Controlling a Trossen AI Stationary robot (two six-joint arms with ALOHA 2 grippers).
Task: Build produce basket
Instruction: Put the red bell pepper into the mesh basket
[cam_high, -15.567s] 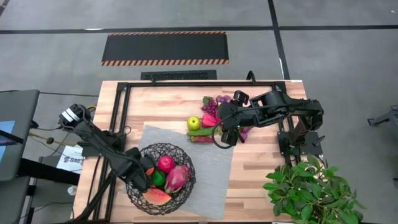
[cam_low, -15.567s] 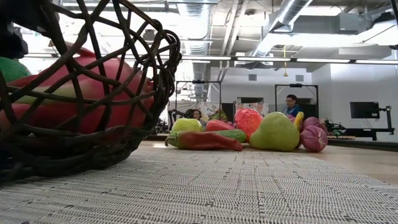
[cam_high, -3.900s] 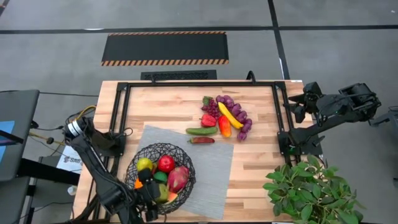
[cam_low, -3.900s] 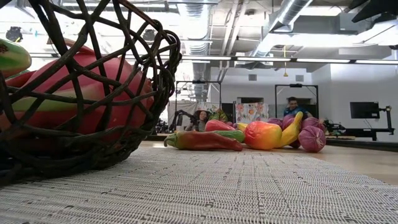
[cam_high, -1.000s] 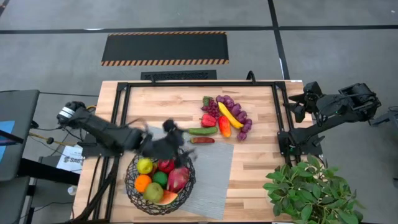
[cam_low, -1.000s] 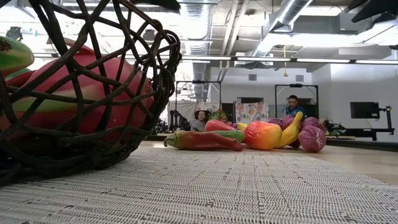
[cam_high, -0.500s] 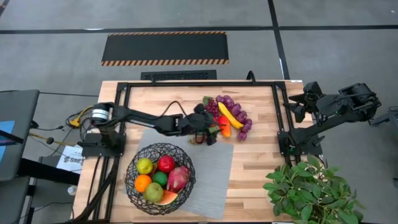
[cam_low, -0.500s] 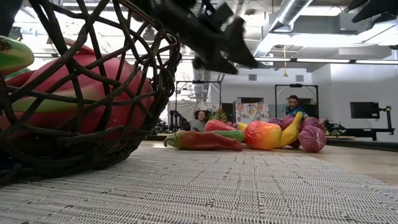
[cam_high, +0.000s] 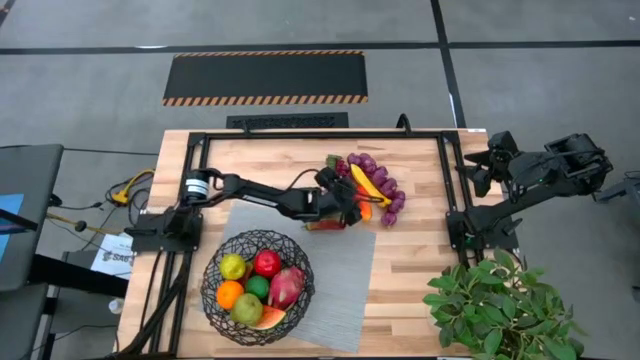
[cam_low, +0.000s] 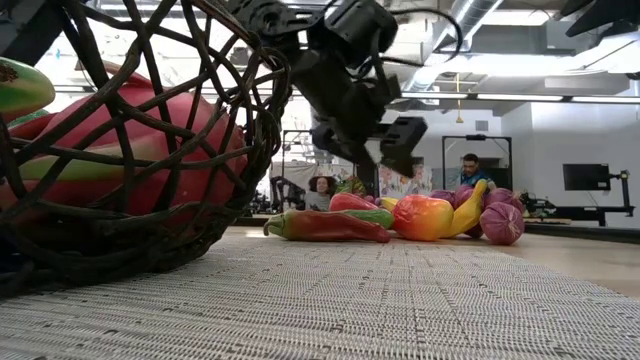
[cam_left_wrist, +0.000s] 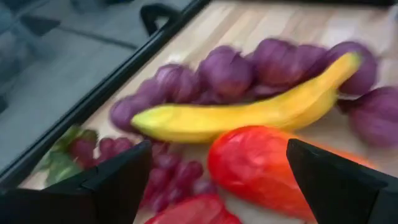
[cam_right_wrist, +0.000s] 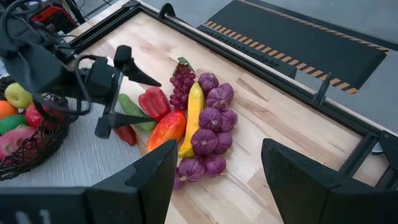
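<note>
The wire basket (cam_high: 258, 285) stands on the grey mat (cam_high: 340, 275) and holds an orange, apples, a lime, a pink fruit and a watermelon slice. The loose produce (cam_high: 365, 190) lies on the wood at the far side: a banana (cam_left_wrist: 249, 112), an orange-red fruit (cam_left_wrist: 267, 168), purple bulbs, grapes, a red pepper and a cucumber (cam_right_wrist: 130, 107). My left gripper (cam_high: 352, 208) hangs open just above this pile. In the left wrist view its fingers frame the orange-red fruit, and the low view shows it clear of the fruit (cam_low: 390, 140). My right gripper (cam_right_wrist: 217, 186) is open and waits off the table's right edge (cam_high: 480, 165).
A black metal frame (cam_high: 300, 135) runs round the table's far part and sides. A leafy green plant (cam_high: 500, 305) stands at the near right corner. Bare wood lies right of the mat. People (cam_low: 470, 168) show in the room beyond the table.
My left arm has swung from over the basket toward the far right and stretched out to the produce pile. Its gripper now hangs close above the orange-red fruit and banana. The basket has stayed where it was, but two green fruits have moved into it from the pile.
</note>
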